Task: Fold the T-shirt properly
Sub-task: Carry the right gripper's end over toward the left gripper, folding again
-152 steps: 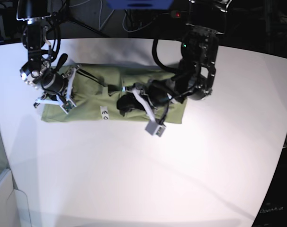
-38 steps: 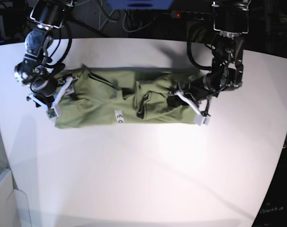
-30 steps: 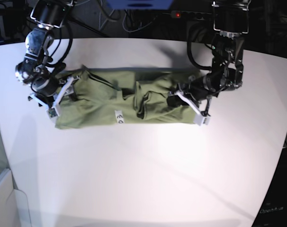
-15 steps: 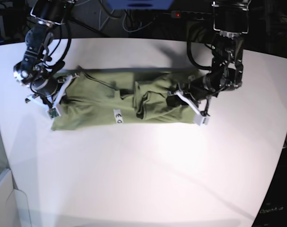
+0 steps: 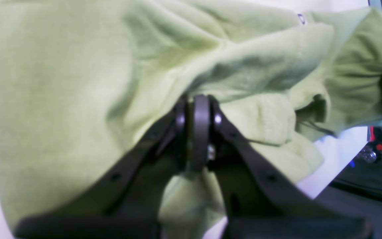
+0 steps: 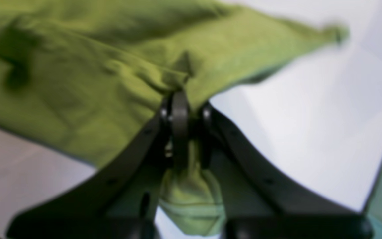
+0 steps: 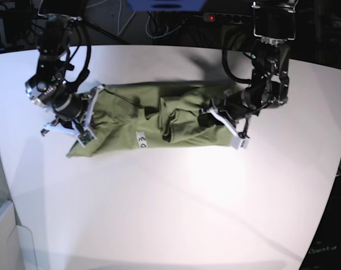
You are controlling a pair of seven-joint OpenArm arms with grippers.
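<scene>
Both ends pinned: the T-shirt (image 7: 159, 121) lies as a long band running nine to three on the worktop (image 7: 176, 208), right gripper (image 7: 75, 121) and left gripper (image 7: 229, 126) each clenched on an end.

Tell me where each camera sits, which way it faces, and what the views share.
Base: high up, looking down on the white table, both arms showing.
Left wrist: behind the left gripper, shut on the T-shirt.
Right wrist: behind the right gripper, pinching the shirt's other end.
All three views share the T-shirt.
</scene>
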